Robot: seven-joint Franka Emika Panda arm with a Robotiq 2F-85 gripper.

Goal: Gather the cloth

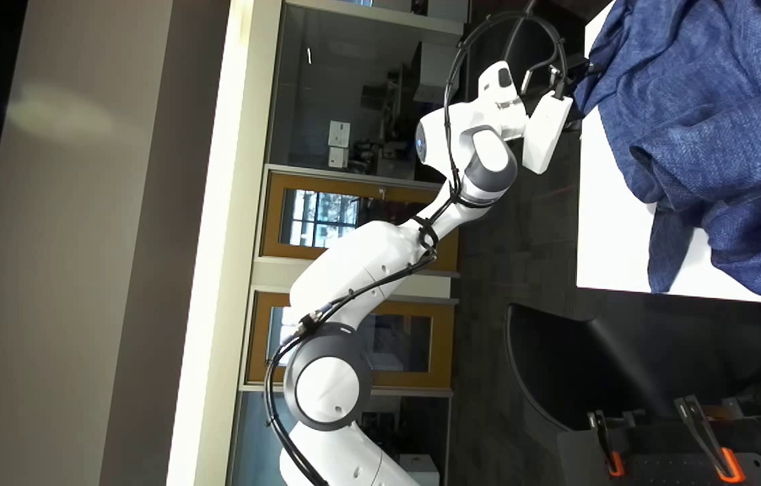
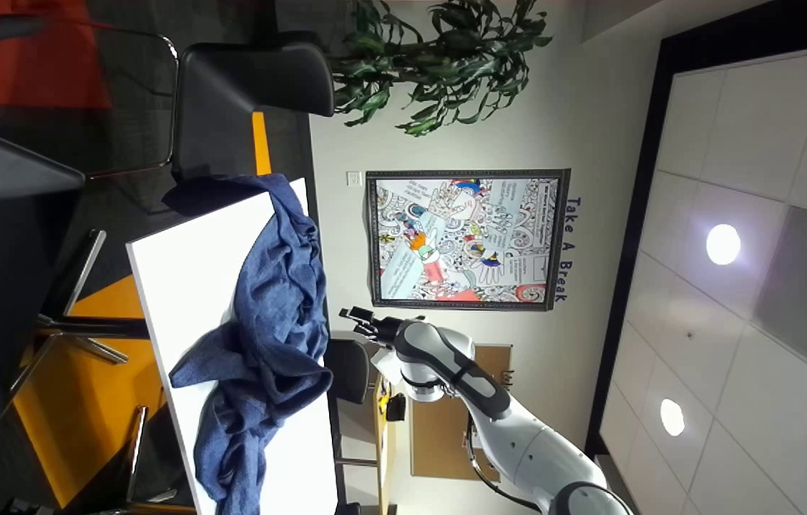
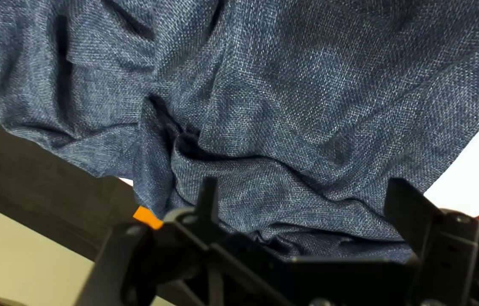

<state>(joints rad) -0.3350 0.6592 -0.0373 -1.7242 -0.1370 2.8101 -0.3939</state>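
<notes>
A: Black two-fingered end effector (image 3: 302, 185) nearest the wrist cam. Status?

B: Released; wide gap btwn fingertips, nothing held.

A: And the crumpled, navy-blue woven-fabric cloth (image 3: 307, 106)?

B: Ahead of the fingertips, i.e. below. In an exterior view it's on the white, flat, rectangular bench (image 2: 189, 272), w/ a gap up to the end effector, so prob. no contact.

A: Long axis?

B: Approx. lengthwise along the bench, one end draped over its edge.

A: Next move?

B: Down, IMO. But the deep crease slants approx. from one finger toward the other, so a wrist turn may help pinch across it; else the pads might skid along the ridge.
</notes>
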